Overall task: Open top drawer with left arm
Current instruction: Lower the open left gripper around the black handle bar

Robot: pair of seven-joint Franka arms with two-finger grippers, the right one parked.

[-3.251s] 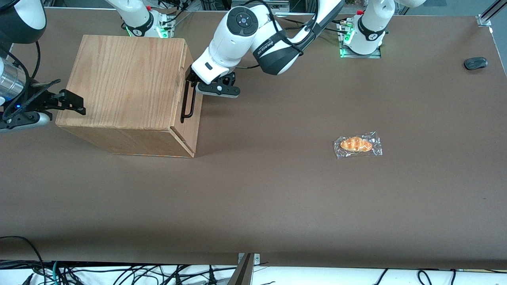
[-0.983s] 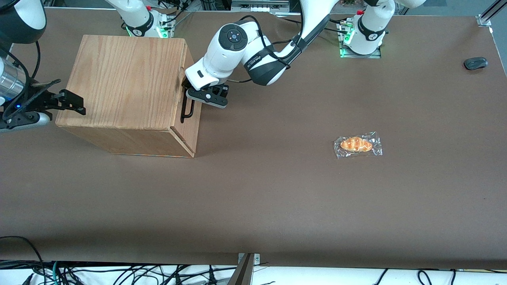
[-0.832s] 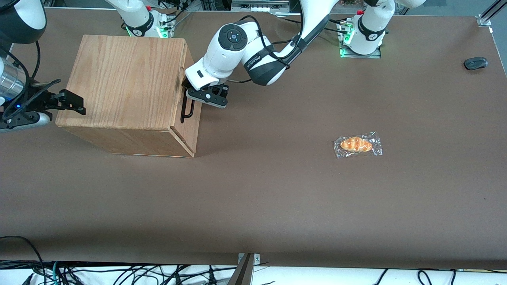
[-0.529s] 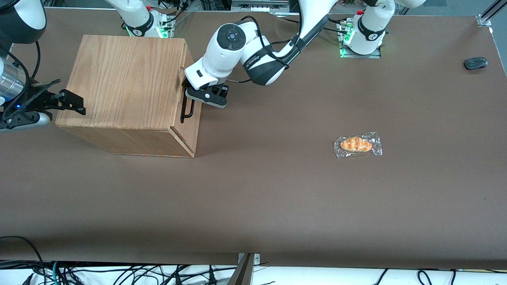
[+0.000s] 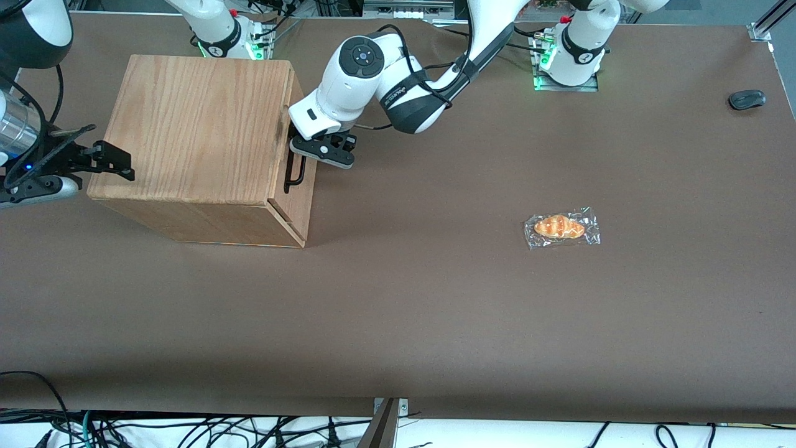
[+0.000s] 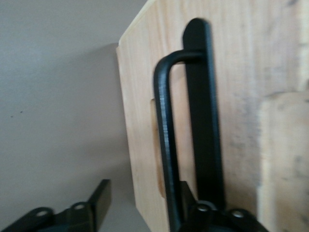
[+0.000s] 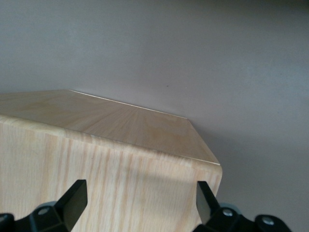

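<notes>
Left arm (image 5: 398,87): jaws partly open and closing, straddling the black bar handle (image 6: 166,140) of the closed top drawer (image 5: 303,180), nothing yet clamped between them.

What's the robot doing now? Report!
Pincer open, straddling the handle. Top drawer not out yet. Nothing in the way; wrapped pastry sits off toward the working arm's end.

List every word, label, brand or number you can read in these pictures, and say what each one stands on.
Dark elbow band of the left arm: a short line of white lettering, too small to read.
Cabinet, top drawer and its black handle: no text.
Wrapped pastry and computer mouse: no legible print.
Gripper, at the handle: no markings.
</notes>
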